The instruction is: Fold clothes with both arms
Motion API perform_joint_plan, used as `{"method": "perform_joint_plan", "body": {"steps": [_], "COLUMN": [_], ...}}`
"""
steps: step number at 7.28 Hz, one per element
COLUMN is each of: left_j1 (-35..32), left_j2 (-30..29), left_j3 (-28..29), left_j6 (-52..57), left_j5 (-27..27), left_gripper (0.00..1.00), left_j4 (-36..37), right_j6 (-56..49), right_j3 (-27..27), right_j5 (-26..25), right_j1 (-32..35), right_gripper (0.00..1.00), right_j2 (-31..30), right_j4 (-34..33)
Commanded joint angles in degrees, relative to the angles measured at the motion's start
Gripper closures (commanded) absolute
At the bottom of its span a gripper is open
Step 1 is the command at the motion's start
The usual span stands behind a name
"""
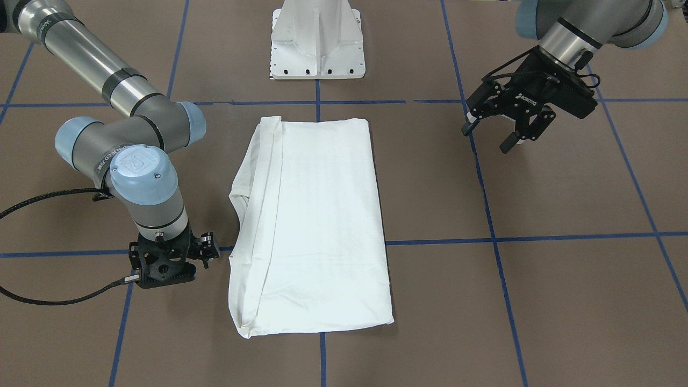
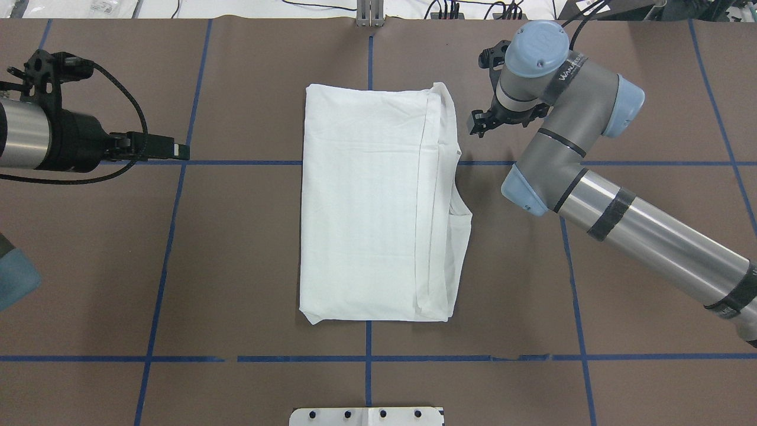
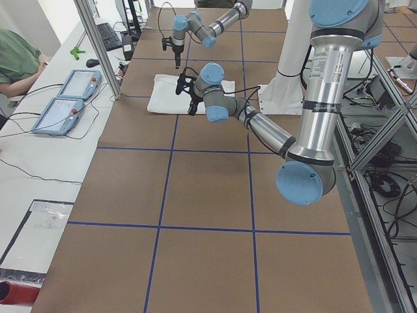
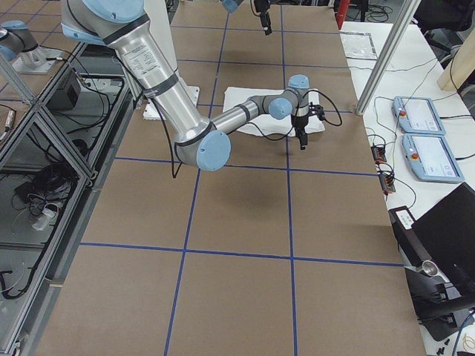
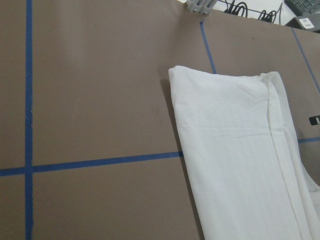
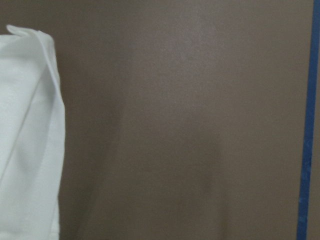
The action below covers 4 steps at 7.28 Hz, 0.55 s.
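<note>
One white fabric shirt (image 1: pixel 322 215) was seen laid flat near the middle of the brown paper-covered surface (image 1: pixel 564 183), folded lengthwise into a tall, narrow rectangle. Its folded-over layers were gathered along the edge on the robot's right, where a rumpled strip and a small bulge of cloth were visible; the opposite edge was straight and smooth. Thin blue tape lines (image 2: pixel 236 162), by which the surface was marked into squares, were covered where the shirt lay across them.

The black two-finger left tool (image 1: pixel 488 137) was held above the surface on the robot's left, well apart from the shirt, with its fingers spread wide and nothing between them. From overhead it was seen side-on, pointed toward the shirt along a tape line.

The black two-finger right tool (image 1: pixel 164 266) was pointed straight down just beside the shirt's rumpled edge, near the corner farthest from the white metal pedestal base (image 1: pixel 317 48) — apart from the cloth, as far as could be judged. Its fingers were partly hidden beneath the wrist in the front and overhead views, but they were spread wide. In the right wrist view only a layered corner of the shirt was shown at the left, with bare surface beside it. In the left wrist view the smooth edge and far end of the shirt were shown.
</note>
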Motion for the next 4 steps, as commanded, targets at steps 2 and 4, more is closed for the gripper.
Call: {"method": "perform_joint_plan", "body": {"steps": [2, 4], "left_j1": [0.0, 0.0], "left_j2": [-0.1, -0.1], "left_j3": [1.0, 1.1], "left_j6": [0.5, 0.6], "left_j5": [0.0, 0.0], "left_gripper": [0.00, 0.00], "left_j4": [-0.1, -0.1], "right_j6": [5.9, 5.9], "right_j3": [-5.4, -13.4], "right_j5": [-1.0, -4.5], "right_j1": [-0.3, -0.7], "right_gripper": [0.00, 0.00], "right_j2": [8.1, 14.2], "right_j4": [0.2, 0.6]}}
